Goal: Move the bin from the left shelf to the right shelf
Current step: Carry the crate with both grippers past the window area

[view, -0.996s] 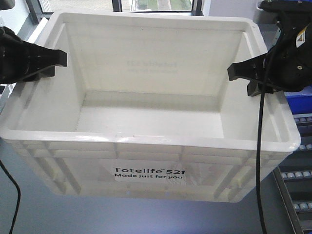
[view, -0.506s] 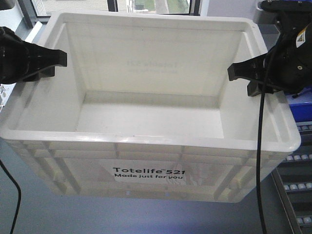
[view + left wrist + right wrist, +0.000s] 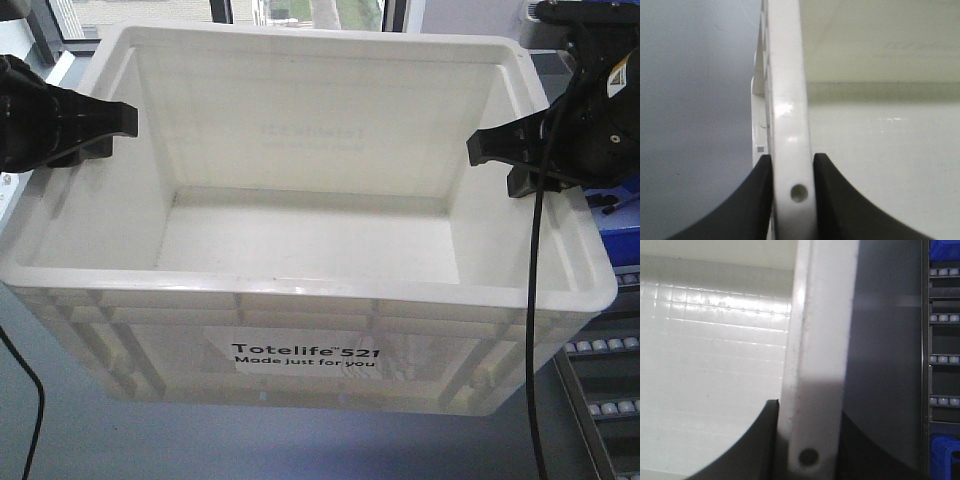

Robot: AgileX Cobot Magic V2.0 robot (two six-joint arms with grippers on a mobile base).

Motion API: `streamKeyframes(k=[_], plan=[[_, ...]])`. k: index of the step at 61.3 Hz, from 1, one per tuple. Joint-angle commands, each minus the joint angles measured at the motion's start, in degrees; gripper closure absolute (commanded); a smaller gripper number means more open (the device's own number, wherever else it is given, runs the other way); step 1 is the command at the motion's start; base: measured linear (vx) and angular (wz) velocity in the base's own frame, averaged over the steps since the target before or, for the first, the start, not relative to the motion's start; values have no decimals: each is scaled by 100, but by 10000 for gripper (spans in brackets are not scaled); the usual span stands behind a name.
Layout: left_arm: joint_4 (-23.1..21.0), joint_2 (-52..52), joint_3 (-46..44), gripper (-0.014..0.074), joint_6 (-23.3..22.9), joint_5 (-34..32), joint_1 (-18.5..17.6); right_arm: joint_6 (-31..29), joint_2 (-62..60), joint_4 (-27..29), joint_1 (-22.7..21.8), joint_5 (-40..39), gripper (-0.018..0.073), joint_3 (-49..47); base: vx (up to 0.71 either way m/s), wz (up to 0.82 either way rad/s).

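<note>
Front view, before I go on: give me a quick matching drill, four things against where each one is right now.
1. left gripper
2. right gripper
3. black Totelife print
4. blue bin

A. near outer wall of the white bin
B. shut on the bin's right rim
C. in the racking off to the right
D. shut on the bin's left rim

Pairs: 1-D, 2-B, 3-A, 4-C.

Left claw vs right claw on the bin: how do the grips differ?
The left claw clamps the bin's left rim; the right claw clamps its right rim. The right cable drapes across the bin's front corner; the left cable hangs clear of it. A yellow label shows near the right claw; none near the left claw. Shared: both shut on the rim, one finger inside, one outside.
</note>
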Motion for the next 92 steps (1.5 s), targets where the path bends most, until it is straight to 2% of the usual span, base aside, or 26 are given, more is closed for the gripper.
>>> streamKeyframes(k=[1,92], plan=[[272,-202,-226,497,98,-613,5,-154,-249,-342,-29,-267,536,-219,10,1],[271,-202,-226,497,98,-614,5,-154,-249,-323,-29,-261,536,-219,11,0]])
